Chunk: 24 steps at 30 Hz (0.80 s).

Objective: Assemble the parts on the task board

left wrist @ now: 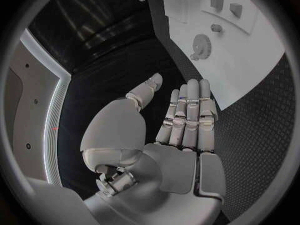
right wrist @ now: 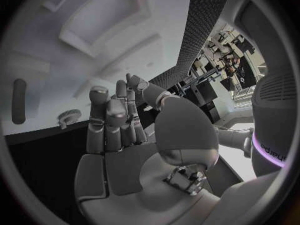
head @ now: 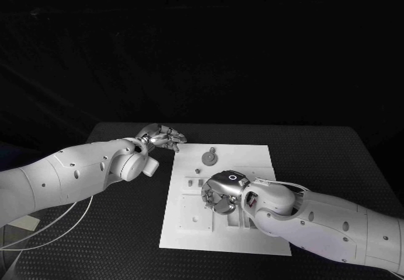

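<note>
Both hands free, gear part still loose on the board

Nearest is the right hand [head: 221,193], hovering over the middle of the task board [head: 253,157], fingers curled in toward the thumb, holding nothing as far as I can tell. Beyond it the gear part [head: 209,157] lies flat on the board's far half; looks small, light, rigid, probably slick, so I'd pinch it by the toothed rim. Farthest, the left hand [head: 162,137] sits off the board's far corner, fingers extended, also empty.
</note>
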Motion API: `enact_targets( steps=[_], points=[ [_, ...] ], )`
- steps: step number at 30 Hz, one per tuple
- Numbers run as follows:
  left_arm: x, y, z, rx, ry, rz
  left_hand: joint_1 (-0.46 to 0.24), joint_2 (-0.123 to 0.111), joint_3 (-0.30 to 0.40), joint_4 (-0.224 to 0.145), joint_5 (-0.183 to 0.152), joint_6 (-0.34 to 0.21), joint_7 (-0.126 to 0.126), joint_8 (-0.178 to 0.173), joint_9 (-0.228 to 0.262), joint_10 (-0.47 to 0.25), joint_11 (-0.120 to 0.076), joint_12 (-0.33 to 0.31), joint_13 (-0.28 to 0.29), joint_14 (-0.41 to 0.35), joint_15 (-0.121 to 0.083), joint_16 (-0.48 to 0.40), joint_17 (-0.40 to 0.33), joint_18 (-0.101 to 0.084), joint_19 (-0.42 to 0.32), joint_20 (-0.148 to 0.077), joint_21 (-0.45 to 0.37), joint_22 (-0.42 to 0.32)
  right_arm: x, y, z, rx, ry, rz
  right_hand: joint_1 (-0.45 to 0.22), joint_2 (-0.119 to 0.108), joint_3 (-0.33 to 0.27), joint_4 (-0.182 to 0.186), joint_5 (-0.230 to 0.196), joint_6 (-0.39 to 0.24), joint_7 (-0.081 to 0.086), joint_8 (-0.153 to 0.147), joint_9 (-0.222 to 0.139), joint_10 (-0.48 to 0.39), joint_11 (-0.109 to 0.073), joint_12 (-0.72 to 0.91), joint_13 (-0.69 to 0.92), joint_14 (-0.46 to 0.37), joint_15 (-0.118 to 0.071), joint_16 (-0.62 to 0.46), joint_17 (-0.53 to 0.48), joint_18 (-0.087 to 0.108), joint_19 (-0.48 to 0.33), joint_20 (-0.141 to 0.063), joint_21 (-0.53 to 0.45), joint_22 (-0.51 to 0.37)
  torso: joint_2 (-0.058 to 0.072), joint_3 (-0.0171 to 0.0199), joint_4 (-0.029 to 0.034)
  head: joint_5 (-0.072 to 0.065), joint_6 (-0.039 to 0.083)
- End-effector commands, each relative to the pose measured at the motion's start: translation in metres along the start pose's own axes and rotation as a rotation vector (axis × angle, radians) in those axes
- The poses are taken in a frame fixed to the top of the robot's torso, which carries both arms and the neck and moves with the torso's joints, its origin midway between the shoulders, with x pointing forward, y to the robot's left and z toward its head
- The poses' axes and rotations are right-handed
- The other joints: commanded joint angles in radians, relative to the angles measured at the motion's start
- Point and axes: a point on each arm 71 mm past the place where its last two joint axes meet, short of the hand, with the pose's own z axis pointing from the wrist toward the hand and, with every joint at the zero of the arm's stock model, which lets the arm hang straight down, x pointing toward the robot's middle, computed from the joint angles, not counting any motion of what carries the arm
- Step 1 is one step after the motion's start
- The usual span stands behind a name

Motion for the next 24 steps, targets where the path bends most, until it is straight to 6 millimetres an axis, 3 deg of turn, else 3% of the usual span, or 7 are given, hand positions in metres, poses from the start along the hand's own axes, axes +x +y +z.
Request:
enact_targets(
  steps=[1,24],
  points=[
    [0.002,-0.003,0.001,0.013,0.013,-0.009,-0.008,0.001,-0.007,0.000,0.003,-0.004,0.000,0.007,-0.002,-0.001,0.005,0.002,0.002,-0.001,0.004,-0.006,0.001,0.003,0.005,-0.001,-0.006,-0.001,0.003,0.001,0.002,-0.011,0.017,-0.017,-0.003,0.008,0.005,0.000,0.004,0.003,0.002,0.007,0.000,0.087,-0.027,-0.004,0.002,0.000,-0.007,-0.007,-0.001,0.031,-0.002,-0.007,0.002,0.019,0.000,-0.0001,0.0005,0.005,-0.002],
    [0.003,-0.004,0.001,0.014,0.017,-0.009,-0.010,0.002,-0.010,0.000,0.003,-0.004,0.000,0.008,-0.002,0.000,0.005,0.002,0.002,-0.001,0.004,-0.007,0.002,0.003,0.006,-0.001,-0.008,-0.003,0.014,0.003,0.004,-0.007,0.051,-0.022,-0.004,0.007,0.006,0.000,0.004,0.002,0.002,0.007,0.004,0.088,-0.027,-0.007,0.003,0.000,-0.007,-0.008,-0.001,0.031,0.000,-0.009,0.004,0.020,0.000,0.0001,0.0003,0.016,-0.010]
  ],
)
